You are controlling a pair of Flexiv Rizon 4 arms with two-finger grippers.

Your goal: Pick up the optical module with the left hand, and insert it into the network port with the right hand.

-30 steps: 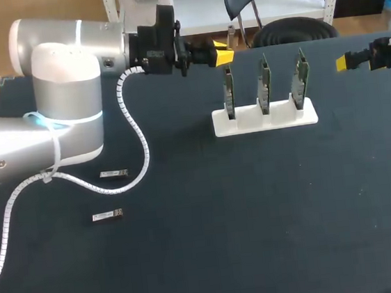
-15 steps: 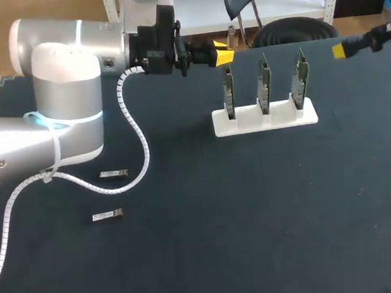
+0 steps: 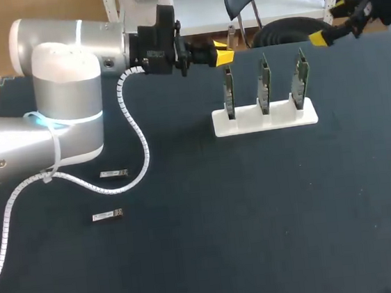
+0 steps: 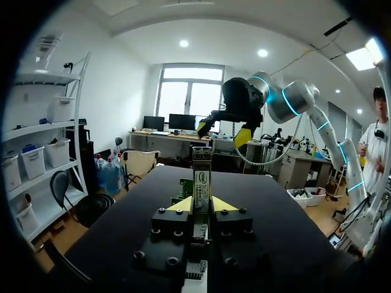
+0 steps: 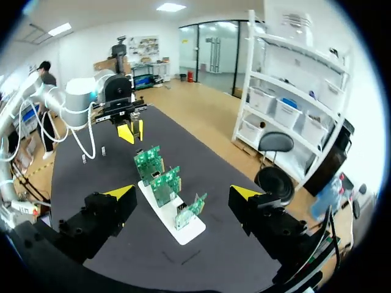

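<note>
Three green boards [image 3: 264,83] upright in white rack [image 3: 249,121]

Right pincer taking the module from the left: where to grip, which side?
Grip the free upper half of the optical module; it juts up above the left pincer, which clamps its lower part. Come head-on with the open right pincer, probably closing across the bare faces.

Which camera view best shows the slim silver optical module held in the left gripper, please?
The left wrist view: the slim silver optical module sits close up, clamped between the left gripper's yellow tips. In the head and right wrist views that gripper is small and distant, and the module shows up small at best.
</note>
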